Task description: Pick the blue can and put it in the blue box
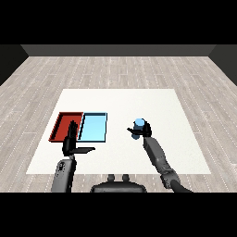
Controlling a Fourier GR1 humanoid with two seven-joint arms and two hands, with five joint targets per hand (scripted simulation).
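Nearest to me, low on the left, my left hand (72, 142) hangs over the table's front part with its fingers straight and relaxed and the thumb stuck out to the side; it holds nothing. Its fingertips reach up toward the seam between the two trays. A little farther out on the other side, my right hand (143, 129) is curled round the blue can (139, 123), which stands upright in my grasp, its long axis roughly vertical and its top showing above my fingers. Whether the can rests on the white table (120, 99) or is just lifted clear of it, I cannot tell.

Beyond my left hand lie the red tray (59, 124) and, touching it on its right, the blue tray (94, 127). From the can, the blue tray lies to the left, well apart, at about the same depth. So I judge the coming move to be a sideways carry leftward by the right hand, keeping the can upright.
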